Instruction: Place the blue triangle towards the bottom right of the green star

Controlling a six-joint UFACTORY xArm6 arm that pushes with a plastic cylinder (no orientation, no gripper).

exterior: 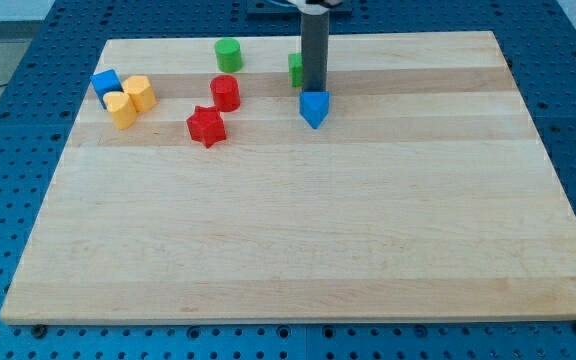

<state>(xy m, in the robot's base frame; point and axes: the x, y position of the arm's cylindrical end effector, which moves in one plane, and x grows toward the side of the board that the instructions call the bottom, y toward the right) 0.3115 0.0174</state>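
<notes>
While working with a bare rod and nothing to open or close, setting my tip [314,92] right at the top edge of the blue triangle [314,109], apparently touching it, though not telling for certain from this angle. Finding the blue triangle near the view's top centre of the wooden board [298,260], just below the green star [295,69] and only slightly to its right. Seeing only a sliver of the green star, half hidden behind the rod. Noting, well off to the view's left, a green cylinder [229,54], a red cylinder [225,92], a red star [206,126], a blue cube [106,83] and two yellow blocks [140,92] [122,108], all clear of the likely path. Judging the blue triangle to be light, rigid and quick to slide on smooth wood, so likely to spin or slip aside under an off-centre push. Aiming, therefore, to bear on the middle of its top edge and drive towards the view's bottom right. Taking it gently, probably needing only a short nudge. Watching for the rod brushing the green star and shifting the reference.
</notes>
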